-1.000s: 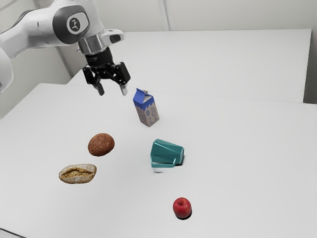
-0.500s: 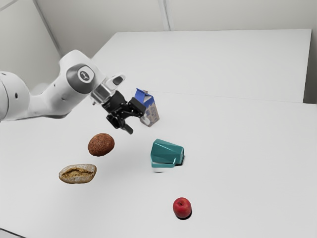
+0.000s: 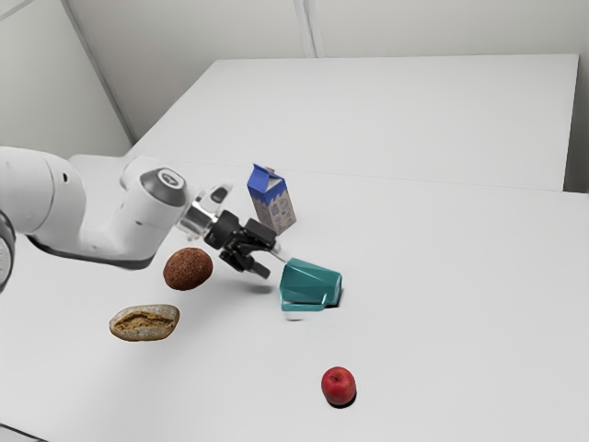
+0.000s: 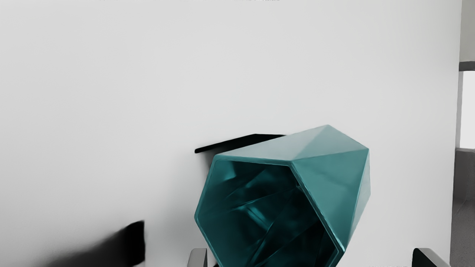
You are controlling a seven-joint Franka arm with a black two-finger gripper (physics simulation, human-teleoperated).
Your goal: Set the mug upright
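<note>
Claw (image 3: 275,264) spread wide, teal mug (image 3: 313,281) lying on its side, shadowed hollow facing the claw, carton (image 3: 273,206) upright

We see a blue-green mug (image 3: 311,283), very dark inside. The milk box (image 3: 273,204) is blue on top, with a zigzag blue edge over grey-brown. Our apple (image 3: 338,385) is red. The round bread (image 3: 188,268) is brown with little specks, and the long bread (image 3: 144,322) is pale with a golden-brown middle. Our arm (image 3: 124,221) is white and grey, our jaws are black, and our worktop (image 3: 451,295) is whitish.
</note>
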